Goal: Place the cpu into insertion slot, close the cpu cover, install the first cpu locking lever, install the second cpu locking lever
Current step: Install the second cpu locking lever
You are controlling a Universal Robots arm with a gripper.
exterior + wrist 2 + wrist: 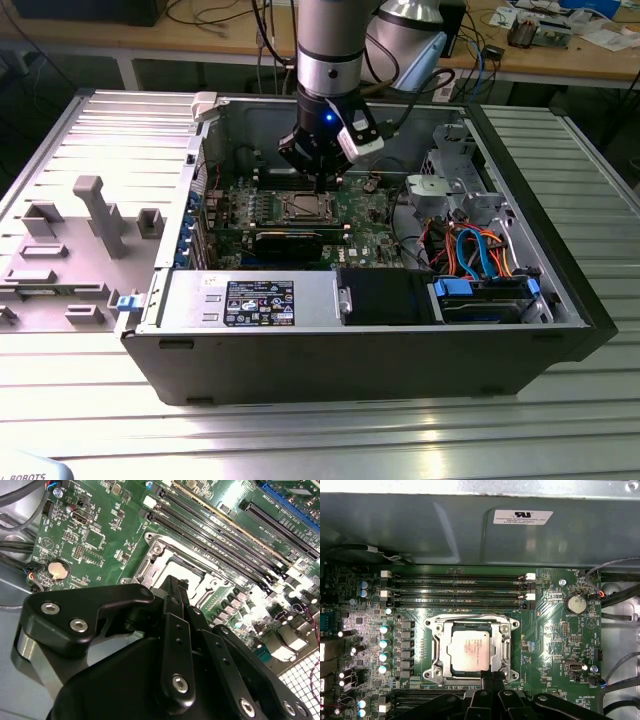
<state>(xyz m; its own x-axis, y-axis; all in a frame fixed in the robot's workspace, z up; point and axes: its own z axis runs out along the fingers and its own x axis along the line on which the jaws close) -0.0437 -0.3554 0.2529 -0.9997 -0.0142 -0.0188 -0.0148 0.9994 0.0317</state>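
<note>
Inside the insertion slot (472, 651) on the green motherboard (550, 635), the cpu (471, 649) lies flat with its dull silver-beige top facing up, framed on all sides by the slot's silver metal rim. In the first wrist view the cpu cover (439, 645) appears to lie closed around the chip, its large window leaving the metal top exposed, though whether it is fully seated cannot be told. A thin wire lever runs along the edge of the frame nearest the memory slots (457, 587). The gripper (489, 680) hangs right at the frame's opposite edge, its black fingers (492, 682) drawn close together with their tips meeting at the rim of the socket; whether they touch the metal or pinch anything cannot be told. In the second wrist view the same fingers (175, 615) reach down over the socket frame (165, 562), hiding most of the chip. A round coin battery (576, 603) sits on the board off to one side of the socket. In the exterior view the arm (328, 60) stands upright over the open computer case (560, 290), which rests on a ribbed metal surface (330, 430); orange and blue cables (478, 250) lie in the case toward the exterior view's right, and a grey plastic panel (80, 240) lies on the surface at the exterior view's left.
</note>
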